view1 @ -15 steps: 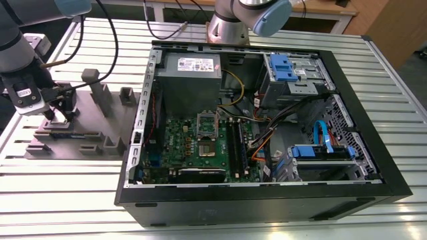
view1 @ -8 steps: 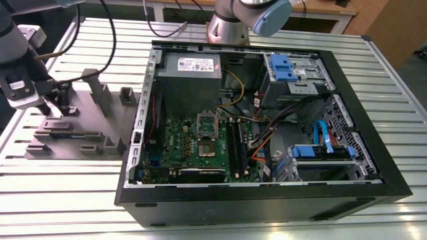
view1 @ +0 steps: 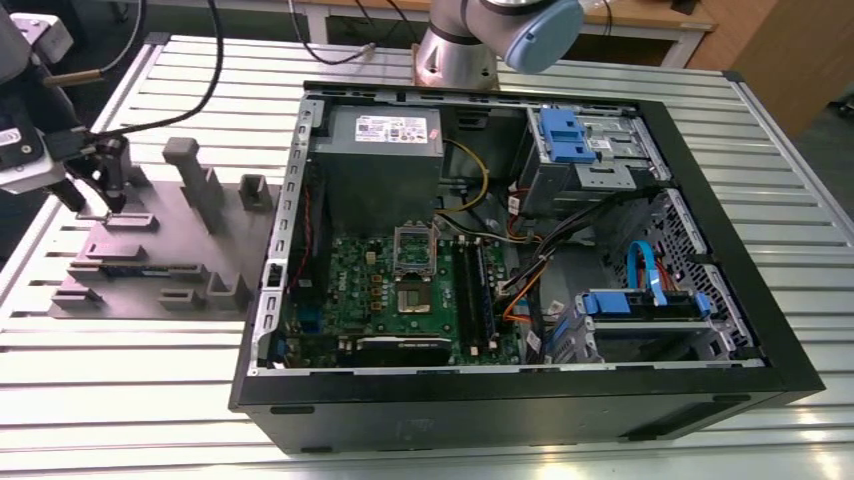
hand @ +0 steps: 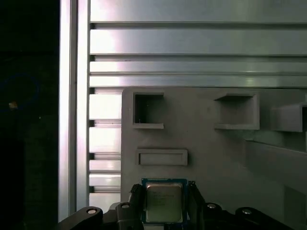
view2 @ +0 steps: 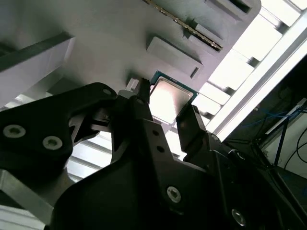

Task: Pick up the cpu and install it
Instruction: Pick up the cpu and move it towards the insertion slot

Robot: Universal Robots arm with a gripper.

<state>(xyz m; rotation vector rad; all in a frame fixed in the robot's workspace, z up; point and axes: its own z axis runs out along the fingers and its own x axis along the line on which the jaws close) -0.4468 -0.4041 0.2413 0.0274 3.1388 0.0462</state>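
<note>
Claw (view2: pixel 165 109) seen astride cpu (hand: pixel 164 203) on grey tray (hand: pixel 211 158); closure cannot be told. Light, rigid, fragile chip, judged best held by opposite edges.

A lab: slotted aluminium bench (view1: pixel 134 400), opened computer (view1: pixel 534 415).

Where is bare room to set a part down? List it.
Free: table slats at the exterior view's lower left, bordered by the grey fixture and the computer case. Crowded: inside the case, and the fixture where the gripper sits at the cpu.

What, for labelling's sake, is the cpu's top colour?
Silvery-grey cpu top, best in the first wrist view.
</note>
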